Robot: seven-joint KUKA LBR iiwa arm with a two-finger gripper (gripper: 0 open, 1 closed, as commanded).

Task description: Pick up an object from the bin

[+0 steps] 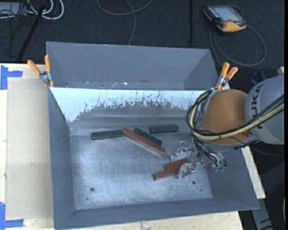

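My gripper (185, 161) is low in the bin's right part, open, with one metal fingertip (182, 150) behind and the other in front of a short brown bar (175, 166). The bar lies flat on the floor between them and is not lifted. A second brown bar (163, 175) lies just to its front left, touching or nearly touching it. A longer reddish-brown bar (145, 142) runs diagonally to the left of the gripper, its near end close to the rear fingertip.
Behind the long bar lie dark green bars: one alongside it (150, 137), one near the back slope (164, 129), one further left (107, 134). The orange-covered wrist with cables hangs over the bin's right wall.
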